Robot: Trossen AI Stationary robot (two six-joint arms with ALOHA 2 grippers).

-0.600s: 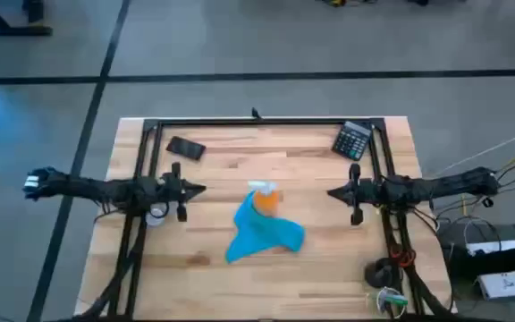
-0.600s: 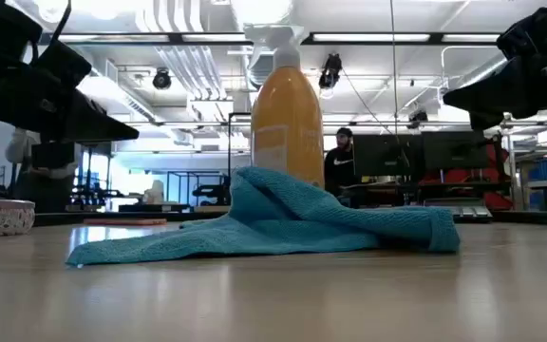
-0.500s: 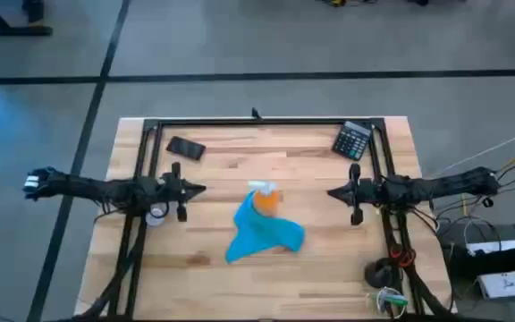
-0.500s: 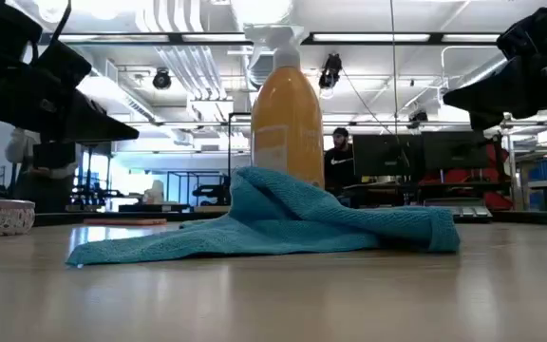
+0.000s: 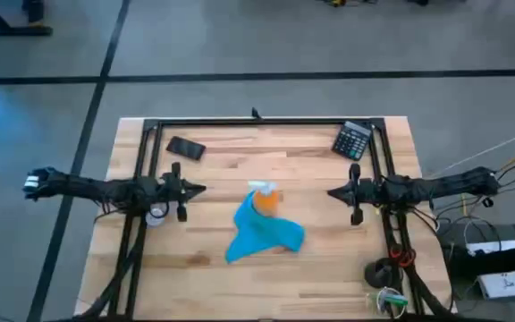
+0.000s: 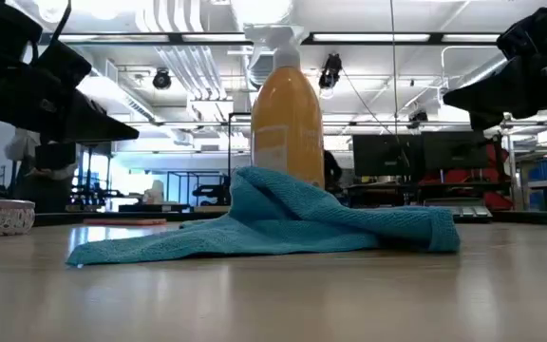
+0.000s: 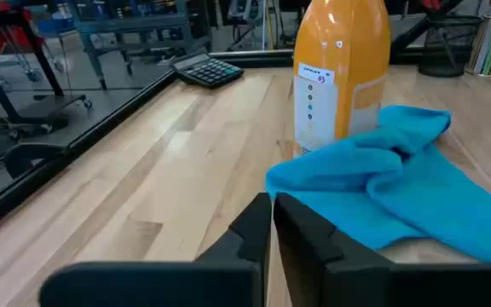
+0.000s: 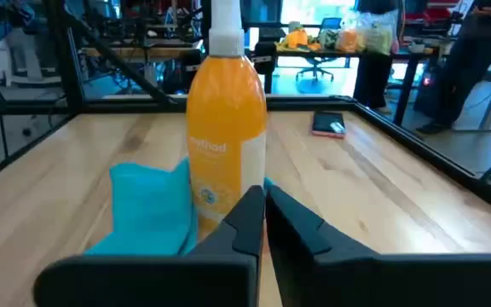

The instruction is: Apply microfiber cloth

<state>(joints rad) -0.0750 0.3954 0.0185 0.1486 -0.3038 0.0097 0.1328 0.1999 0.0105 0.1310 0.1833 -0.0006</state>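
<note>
The turquoise microfiber cloth [image 5: 262, 234] lies crumpled on the table's middle, its far part bunched against the foot of the upright orange spray bottle [image 5: 265, 199]. The low view shows the cloth [image 6: 283, 226] spread in front of the bottle [image 6: 287, 119]. My left gripper [image 5: 202, 189] hovers left of the bottle, shut, above the table. My right gripper [image 5: 331, 191] hovers right of it, shut. Each wrist view shows its own shut fingertips, the left [image 7: 273, 205] and the right [image 8: 264, 198], aimed at bottle and cloth.
A black phone [image 5: 186, 148] lies at the far left and a calculator [image 5: 353, 139] at the far right. A small round dish [image 5: 156, 213] sits under the left arm. A black frame [image 5: 266, 122] runs along the table's edges. Bare wood [image 5: 186, 259] lies near the front.
</note>
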